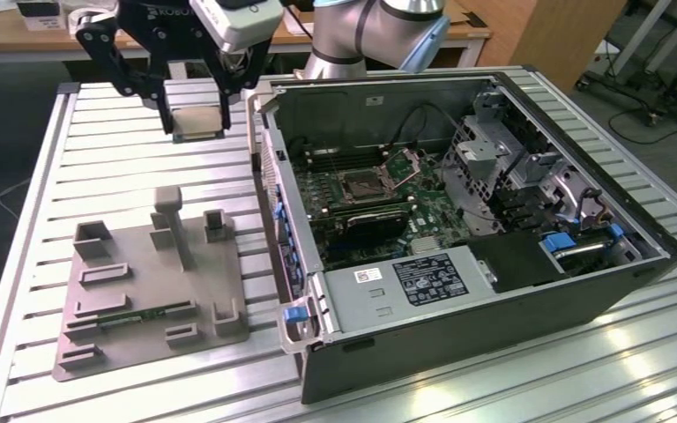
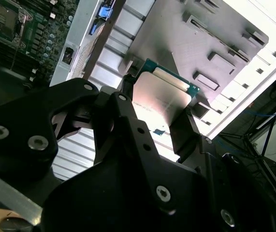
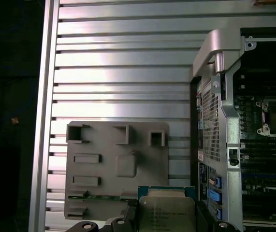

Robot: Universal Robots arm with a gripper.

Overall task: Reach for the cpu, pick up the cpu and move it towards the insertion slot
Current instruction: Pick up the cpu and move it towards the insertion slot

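The cpu (image 1: 197,122), pinched by the fingers (image 2: 182,131), hangs over the table (image 1: 115,172) beside the case (image 1: 457,348).

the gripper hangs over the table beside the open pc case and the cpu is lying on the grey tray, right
Not quite: the cpu is not on the grey tray; the gripper has it clamped between its fingers above the table, as the exterior view shows. The rest is right.
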